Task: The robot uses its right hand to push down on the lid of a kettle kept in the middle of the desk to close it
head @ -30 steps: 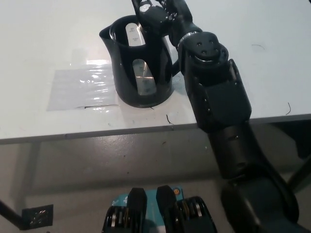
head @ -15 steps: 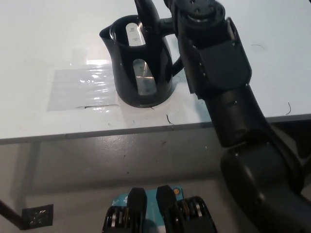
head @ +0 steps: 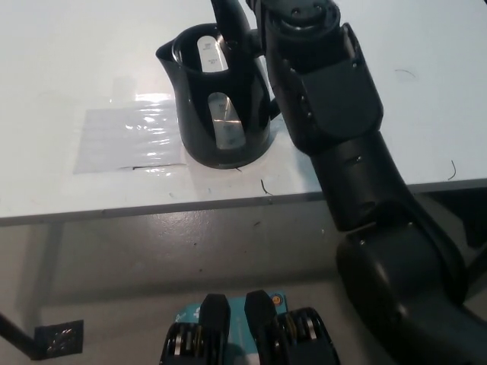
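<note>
Compared with a second ago, our right arm point(head: 335, 129) has swung further up and toward the top of the frame: the wrist and the robot hand, which were then visible beside the kettle's rim, have now passed out of the top edge, so only the forearm and upper arm remain in view. Over the last half second the change is small, a slight shift of the arm toward the kettle.

The black kettle point(head: 221, 99) has not moved. It stands upright on the white desk point(head: 91, 53) in the upper middle of the frame, just beside a glossy transparent sheet point(head: 129, 137) at its left. Its mouth is open, and the lid point(head: 228, 17) stands raised at the back of the rim, cut by the frame's top edge.

We judge that the arm is getting above the lid for the push, which is not yet done.

The forearm runs steeply from the lower right up to the top centre, close alongside the kettle's handle side. We cannot tell whether the right robot hand is spread or clenched, since it is out of frame. The left robot hand is not visible either.
</note>
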Controlling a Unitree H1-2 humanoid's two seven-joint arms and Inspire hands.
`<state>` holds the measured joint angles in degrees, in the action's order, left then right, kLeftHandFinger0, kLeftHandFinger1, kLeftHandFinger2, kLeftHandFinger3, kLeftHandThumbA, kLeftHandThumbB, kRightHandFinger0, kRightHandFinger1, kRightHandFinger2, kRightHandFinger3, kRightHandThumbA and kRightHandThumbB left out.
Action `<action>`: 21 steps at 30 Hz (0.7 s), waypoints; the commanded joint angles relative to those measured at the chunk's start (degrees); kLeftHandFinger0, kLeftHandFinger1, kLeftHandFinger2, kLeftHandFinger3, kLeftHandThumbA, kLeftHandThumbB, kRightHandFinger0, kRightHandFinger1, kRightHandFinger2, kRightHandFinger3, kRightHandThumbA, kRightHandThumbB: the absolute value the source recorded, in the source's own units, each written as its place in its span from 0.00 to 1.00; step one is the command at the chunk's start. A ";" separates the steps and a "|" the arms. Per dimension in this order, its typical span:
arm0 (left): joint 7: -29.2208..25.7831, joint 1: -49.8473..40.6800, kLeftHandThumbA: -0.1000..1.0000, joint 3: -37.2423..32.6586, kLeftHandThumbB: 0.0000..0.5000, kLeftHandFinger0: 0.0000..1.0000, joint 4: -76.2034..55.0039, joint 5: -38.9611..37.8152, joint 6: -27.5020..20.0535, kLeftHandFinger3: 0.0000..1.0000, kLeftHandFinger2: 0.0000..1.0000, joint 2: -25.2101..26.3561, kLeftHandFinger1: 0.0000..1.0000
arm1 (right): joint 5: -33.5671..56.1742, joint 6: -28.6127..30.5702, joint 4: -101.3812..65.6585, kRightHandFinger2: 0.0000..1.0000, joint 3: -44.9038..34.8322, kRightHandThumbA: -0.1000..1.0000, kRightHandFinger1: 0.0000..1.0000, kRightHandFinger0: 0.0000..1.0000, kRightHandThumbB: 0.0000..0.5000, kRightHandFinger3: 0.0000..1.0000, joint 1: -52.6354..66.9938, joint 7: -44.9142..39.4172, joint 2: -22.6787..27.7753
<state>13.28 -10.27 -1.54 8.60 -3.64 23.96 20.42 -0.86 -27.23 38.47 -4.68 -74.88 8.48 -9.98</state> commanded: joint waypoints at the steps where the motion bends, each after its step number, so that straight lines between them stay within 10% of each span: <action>1: 0.92 0.70 1.00 -0.69 0.27 1.00 -1.87 0.57 1.35 1.00 1.00 0.56 1.00 | 1.65 0.55 -2.49 1.00 -0.79 0.43 1.00 1.00 0.04 1.00 -0.70 0.93 -1.32; 21: 0.71 2.17 1.00 -3.46 0.30 1.00 -0.64 1.66 0.44 1.00 1.00 -1.21 1.00 | 4.47 22.93 7.04 1.00 3.56 0.52 1.00 1.00 0.04 1.00 13.88 4.78 -11.79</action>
<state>13.26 -8.31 -4.96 8.64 -2.60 24.32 18.40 1.54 -8.11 41.83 -1.94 -61.87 12.52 -19.79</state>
